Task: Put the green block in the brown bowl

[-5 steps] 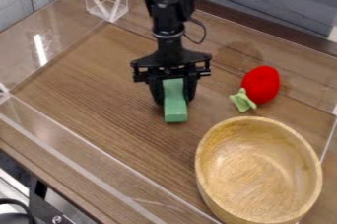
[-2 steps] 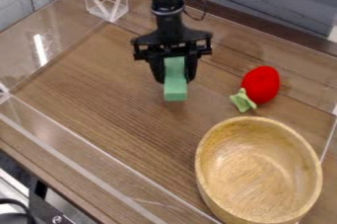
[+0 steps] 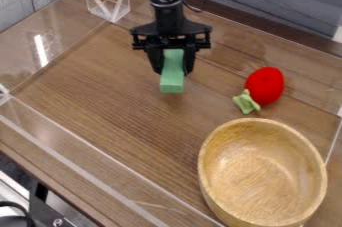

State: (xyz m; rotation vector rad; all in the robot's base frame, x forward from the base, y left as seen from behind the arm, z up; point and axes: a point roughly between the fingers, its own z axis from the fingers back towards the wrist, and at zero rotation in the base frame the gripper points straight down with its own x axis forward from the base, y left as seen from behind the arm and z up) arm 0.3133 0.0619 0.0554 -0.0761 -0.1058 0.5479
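The green block (image 3: 174,75) hangs just above the wooden table, gripped at its upper end by my black gripper (image 3: 173,59), which points straight down from the arm at the top centre. The fingers are shut on the block's sides. The brown bowl (image 3: 263,174) is a round wooden bowl at the lower right, with nothing inside, well apart from the block.
A red strawberry toy with a green stem (image 3: 262,86) lies to the right of the gripper, above the bowl. Clear acrylic walls (image 3: 40,46) fence the wooden table (image 3: 94,101). A clear stand (image 3: 107,3) sits at the back left.
The gripper has lifted the green block off the table and carried it up and slightly back-left in the picture. Bowl and strawberry have not moved.
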